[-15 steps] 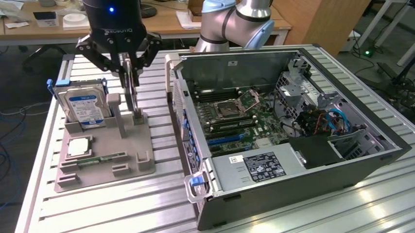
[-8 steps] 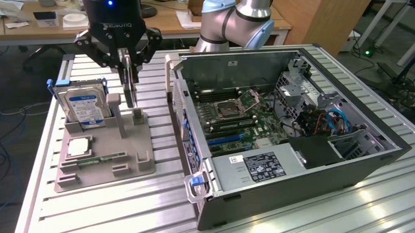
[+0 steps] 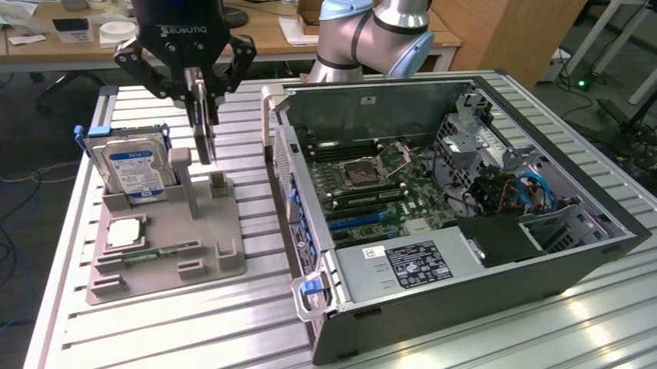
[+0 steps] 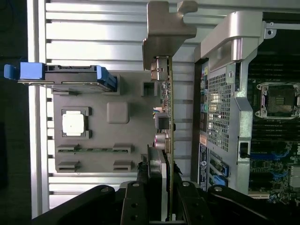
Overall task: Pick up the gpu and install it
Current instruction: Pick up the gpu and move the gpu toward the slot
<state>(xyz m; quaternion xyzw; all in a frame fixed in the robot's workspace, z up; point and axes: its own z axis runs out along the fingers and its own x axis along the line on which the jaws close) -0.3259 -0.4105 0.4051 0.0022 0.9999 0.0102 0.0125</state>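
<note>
Pincer first: its two fingers are clamped on the gpu, narrowed to the thickness of the thin card and pressed against its flat faces. The card hangs edge-on beneath them, upright. In the wrist view the pincer grips one end of the gpu, while the silvery bracket juts out at the far end.

As for progress, the pick-up looks done or nearly so. The card is in the grip and sits above the grey holder tray, near the tray's upright posts. I cannot tell whether its lower edge is fully clear of them. The tray lies on the slatted metal surface and carries a hard drive standing in its blue-handled bracket, a square processor chip and a slim green memory stick.

Installation is not done. The open computer case lies just beside the tray, on the exterior view's right. Its motherboard is exposed and the blue expansion slots carry no card. The gpu is over the tray, not yet over the case, so the move across and the seating of the card are both left to do.
</note>
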